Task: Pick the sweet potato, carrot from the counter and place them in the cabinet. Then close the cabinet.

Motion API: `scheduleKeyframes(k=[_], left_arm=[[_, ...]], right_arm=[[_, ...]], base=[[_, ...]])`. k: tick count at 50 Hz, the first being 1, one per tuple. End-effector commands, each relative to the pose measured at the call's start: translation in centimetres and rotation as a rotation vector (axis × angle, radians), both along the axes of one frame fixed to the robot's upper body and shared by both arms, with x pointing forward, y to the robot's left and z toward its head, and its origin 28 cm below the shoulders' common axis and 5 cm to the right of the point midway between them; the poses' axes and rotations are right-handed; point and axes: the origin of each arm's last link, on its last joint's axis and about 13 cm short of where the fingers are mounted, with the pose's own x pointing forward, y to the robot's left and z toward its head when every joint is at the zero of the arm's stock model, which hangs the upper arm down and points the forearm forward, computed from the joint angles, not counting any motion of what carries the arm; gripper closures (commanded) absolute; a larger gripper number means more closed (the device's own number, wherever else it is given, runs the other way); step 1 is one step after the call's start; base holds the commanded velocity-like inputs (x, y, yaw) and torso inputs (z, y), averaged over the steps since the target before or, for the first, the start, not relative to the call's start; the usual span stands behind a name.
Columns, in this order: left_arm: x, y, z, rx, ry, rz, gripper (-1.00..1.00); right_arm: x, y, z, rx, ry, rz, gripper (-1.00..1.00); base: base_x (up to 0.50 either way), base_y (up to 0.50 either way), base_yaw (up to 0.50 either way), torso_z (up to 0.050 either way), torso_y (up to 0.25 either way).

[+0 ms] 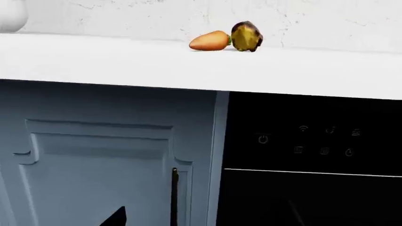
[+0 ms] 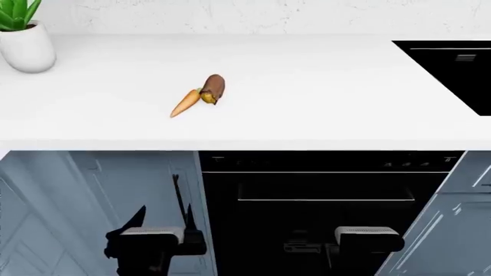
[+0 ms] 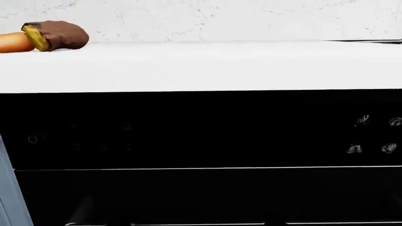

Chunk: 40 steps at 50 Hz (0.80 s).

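On counter (image 2: 322, 92): carrot (image 2: 185, 103) touching sweet potato (image 2: 213, 88) | end effectors below

The carrot (image 2: 185, 103) and the sweet potato (image 2: 213, 88) lie together on the table (image 2: 322, 98), left of its middle and about midway between its near edge and the far wall. The carrot is the nearer and lefter of the two; its far end touches the sweet potato's near end. A potted plant (image 2: 25, 43) stands at the far left of the table, well apart from them. A cooktop (image 2: 452, 69) is set into the table at the right. Under the table, a cabinet door (image 2: 100, 190) sits at the left and an oven (image 2: 322, 195) beside it to the right. Both arms hang low before these fronts, below the table's edge.
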Motion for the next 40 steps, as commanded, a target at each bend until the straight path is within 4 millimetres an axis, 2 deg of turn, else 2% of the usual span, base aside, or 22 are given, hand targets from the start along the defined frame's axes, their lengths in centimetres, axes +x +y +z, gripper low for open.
scheduleKeyframes(k=[1, 8, 12, 19, 23, 36, 40], left_arm=[[-0.2, 0.1, 0.3, -0.042, -0.019, -0.016, -1.0], [-0.1, 0.2, 0.6, -0.021, -0.029, -0.029, -1.0], [0.3, 0.5, 2.0, 0.014, -0.056, -0.033, -1.0], [1.6, 1.2, 6.5, 0.03, -0.108, -0.034, -1.0], [2.2, 1.3, 9.4, 0.042, -0.134, -0.062, -1.0], [2.8, 1.2, 17.3, 0.052, -0.201, -0.122, -1.0], [2.6, 1.2, 19.3, 0.052, -0.222, -0.136, -1.0]], right_arm=[[0.0, 0.0, 0.2, 0.001, 0.0, 0.002, -1.0], [0.0, 0.0, 0.5, -0.001, -0.007, 0.003, -1.0], [0.2, 0.2, 1.9, -0.001, -0.033, 0.013, -1.0], [1.2, 0.7, 5.3, -0.009, -0.069, 0.04, -1.0], [2.1, 1.0, 8.3, -0.01, -0.098, 0.05, -1.0], [3.7, 1.3, 16.1, -0.048, -0.152, 0.028, -1.0], [3.6, 1.3, 17.7, -0.073, -0.164, 0.041, -1.0]], base=[[0.0, 0.0, 0.0, 0.05, 0.076], [0.0, 0.0, 0.0, 0.05, 0.074], [0.0, 0.0, 0.0, 0.05, 0.074], [0.0, 0.0, 0.0, 0.05, 0.074], [0.0, 0.0, 0.0, 0.05, 0.074], [0.0, 0.0, 0.0, 0.05, 0.074], [0.0, 0.0, 0.0, 0.05, 0.072]])
